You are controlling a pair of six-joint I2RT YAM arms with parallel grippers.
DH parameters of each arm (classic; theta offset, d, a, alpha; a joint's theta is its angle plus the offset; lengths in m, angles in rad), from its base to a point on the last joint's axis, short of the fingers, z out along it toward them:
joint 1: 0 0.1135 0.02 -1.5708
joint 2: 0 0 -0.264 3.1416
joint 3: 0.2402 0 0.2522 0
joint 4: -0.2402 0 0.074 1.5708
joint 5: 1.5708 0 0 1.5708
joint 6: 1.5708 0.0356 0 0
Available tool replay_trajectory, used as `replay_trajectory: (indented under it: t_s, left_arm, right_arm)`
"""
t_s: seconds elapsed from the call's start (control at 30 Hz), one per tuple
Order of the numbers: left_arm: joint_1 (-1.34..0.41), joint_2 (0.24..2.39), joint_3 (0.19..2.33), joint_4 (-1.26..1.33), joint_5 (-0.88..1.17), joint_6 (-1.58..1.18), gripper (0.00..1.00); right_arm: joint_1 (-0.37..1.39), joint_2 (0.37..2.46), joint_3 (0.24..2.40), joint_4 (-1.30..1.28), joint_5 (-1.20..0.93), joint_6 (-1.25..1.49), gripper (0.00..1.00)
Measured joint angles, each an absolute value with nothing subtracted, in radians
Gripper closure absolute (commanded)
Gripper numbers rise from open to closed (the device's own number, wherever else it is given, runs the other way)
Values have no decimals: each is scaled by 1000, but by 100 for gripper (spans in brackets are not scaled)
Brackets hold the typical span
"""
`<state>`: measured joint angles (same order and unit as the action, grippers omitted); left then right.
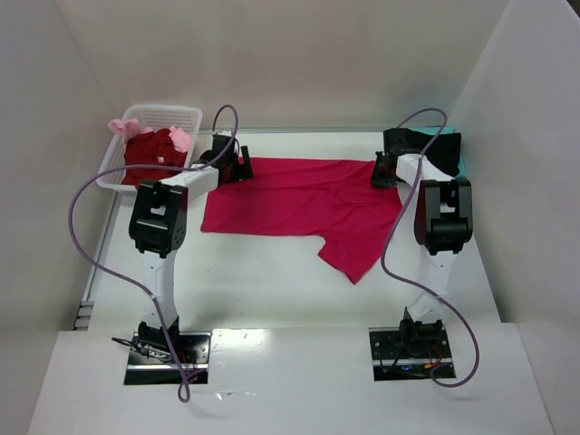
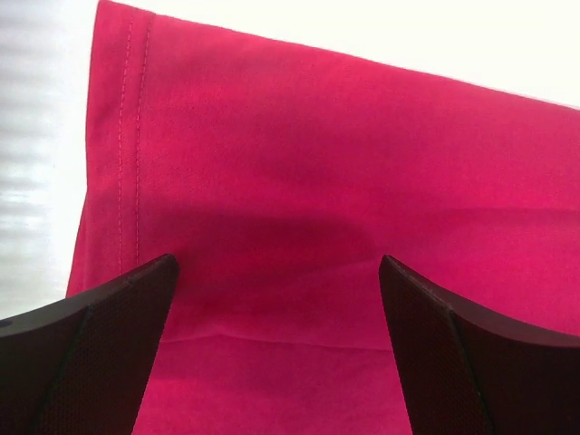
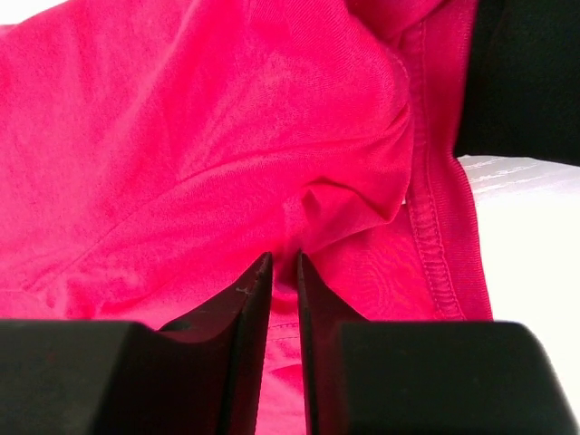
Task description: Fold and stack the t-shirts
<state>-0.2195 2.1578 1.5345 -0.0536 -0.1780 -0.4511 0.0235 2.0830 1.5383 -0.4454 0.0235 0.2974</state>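
A crimson-pink t-shirt [image 1: 299,204] lies spread across the middle of the table, one sleeve pointing toward the near side. My left gripper [image 1: 237,167] is open just above its far left corner; its hemmed edge fills the left wrist view [image 2: 299,181]. My right gripper [image 1: 384,172] is shut on a pinched fold of the same shirt [image 3: 299,195] at its far right corner. A black t-shirt [image 1: 430,147] lies on a teal one [image 1: 460,154] at the far right. A dark red t-shirt [image 1: 149,154] and a pale pink one [image 1: 181,138] sit in the basket.
The white lattice basket [image 1: 172,114] stands at the far left corner. White walls enclose the table on the left, back and right. Purple cables loop beside both arms.
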Motion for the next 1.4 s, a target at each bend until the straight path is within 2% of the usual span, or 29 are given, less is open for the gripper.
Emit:
replay_trajectory:
  t_s: [0.27,0.77,0.83,0.97,1.03,1.07,1.13,1.27,1.3,1.4]
  left_arm:
    - [-220,2179,1630,-107,-179,-448,1]
    - [-220,2237,1665,-154,-169,-451,1]
    - [-219,2237,1665,-154,-169,-450,1]
    - [-216,2237,1665,-155,-167,-451,1]
    - [-215,2237,1665,-155,-166,-450,1]
    - [-215,2237,1665,-155,-165,-450,1]
    - [-215,2237,1665,-155,-163,-450,1]
    - [-215,2237,1665,-155,-163,-450,1]
    - [-215,2237,1665,-155,-163,-450,1]
    - [-215,2237,1665,-155,-163,-450,1]
  right_arm:
    - [23,2083,1532,-450,21,298,93]
    - [23,2020,1473,-479,89,299,93]
    - [21,2009,1464,-482,96,299,88]
    - [9,2008,1463,-491,101,305,63]
    - [1,2008,1463,-495,101,310,56]
    - [-2,2007,1461,-494,100,309,47]
    - [-6,1994,1443,-488,91,308,43]
    - [-9,1943,1389,-485,56,300,42]
    - [-9,1934,1384,-484,45,298,50]
    - [-9,1911,1371,-464,15,290,59]
